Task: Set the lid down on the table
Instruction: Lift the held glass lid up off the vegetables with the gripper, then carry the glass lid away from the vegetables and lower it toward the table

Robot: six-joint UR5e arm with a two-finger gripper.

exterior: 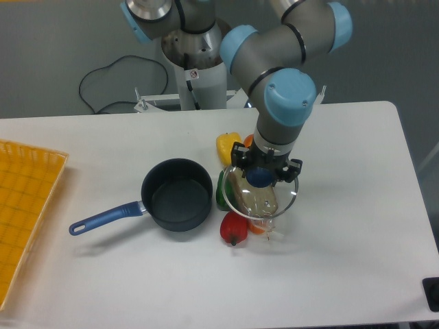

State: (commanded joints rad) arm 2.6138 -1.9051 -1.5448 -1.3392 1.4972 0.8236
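Nearest, a red pepper (234, 229) on the white desk (343, 233). Left of it, a dark saucepan (176, 203), blue handle toward the orange tray (24, 205), nothing visible inside. Above the peppers, held clear of the desk, the glass lid (263, 191); fingers (235, 155) clamped on its blue knob, gripper (261, 164) pointing straight down. Beneath the glass, a clear bag (255, 201). Behind, a yellow pepper (228, 144).

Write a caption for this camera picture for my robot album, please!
Robot gripper carries the glass lid by its blue knob above toy peppers, beside the open saucepan.
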